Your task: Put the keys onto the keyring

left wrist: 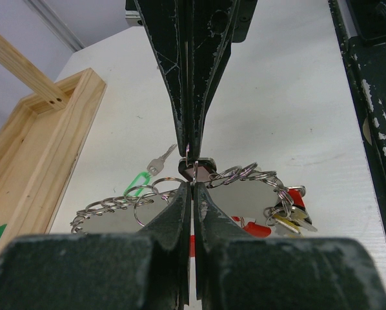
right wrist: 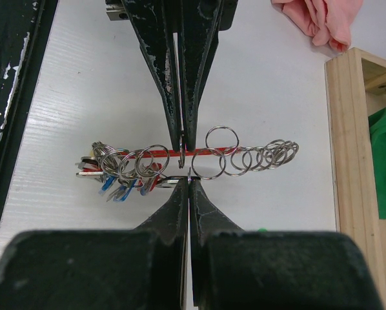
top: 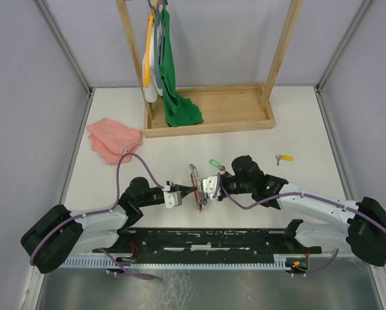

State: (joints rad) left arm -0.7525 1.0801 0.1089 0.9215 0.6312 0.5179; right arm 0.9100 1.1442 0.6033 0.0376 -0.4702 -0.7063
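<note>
The keyring hangs just above the table between my two grippers. It is a thin red strip with a row of metal rings and a bunch of colour-tagged keys at one end. My left gripper is shut on the keyring's thin wire. Tip to tip against it, my right gripper is shut on the small ring of a black-tagged key. A green-tagged key lies loose just beyond the keyring. A yellow-tagged key lies further right.
A pink cloth lies at the back left. A wooden tray with a hanger frame holds a green cloth at the back. A black rail runs along the near edge behind the grippers.
</note>
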